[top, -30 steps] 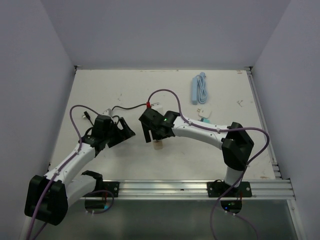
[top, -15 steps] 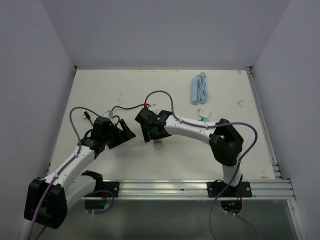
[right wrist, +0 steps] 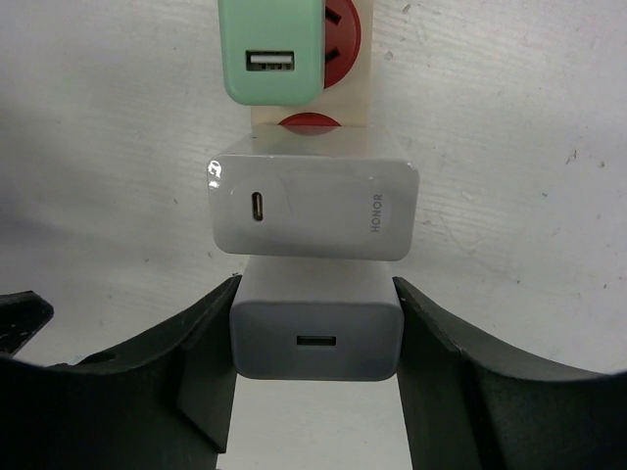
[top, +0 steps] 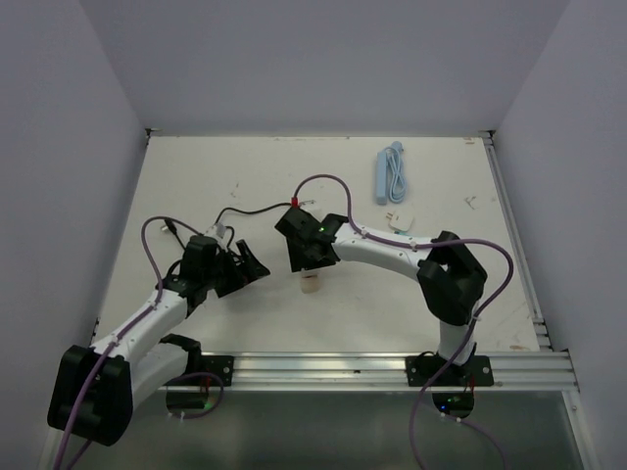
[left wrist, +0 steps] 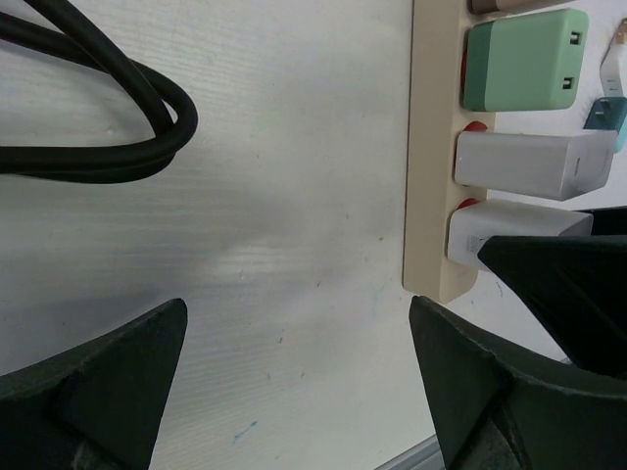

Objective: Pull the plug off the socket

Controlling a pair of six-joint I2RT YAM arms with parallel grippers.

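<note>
1. Gripping looks to be the step in hand: the right pincer (right wrist: 313,294) stands partly closed on the plug (right wrist: 316,338), with a finger against each flank.
2. The plug is seated in the last socket of the strip (left wrist: 431,147), at the strip's 6 o'clock end in the right wrist view. The strip lies on the table (top: 245,176) near its middle.
3. I judge the reach and the grasp done. The pull itself is not yet made, since the plug shows no gap from the strip.
4. The left pincer (left wrist: 297,333) is spread wide and holds nothing. It hovers at about 9 o'clock of the strip in the top view, so the strip is not pinned down and may lift with the plug.
5. Count in the strip: three chargers clearly seen, namely the plug, a white one (right wrist: 312,208) just at its 12 o'clock, and a green one (right wrist: 271,49) beyond that. A sliver of a possible fourth shows at the left wrist view's top edge.
6. Also counted: one black cable (left wrist: 108,127), and one blue strip (top: 389,174) lying well apart at the table's 1 o'clock.
</note>
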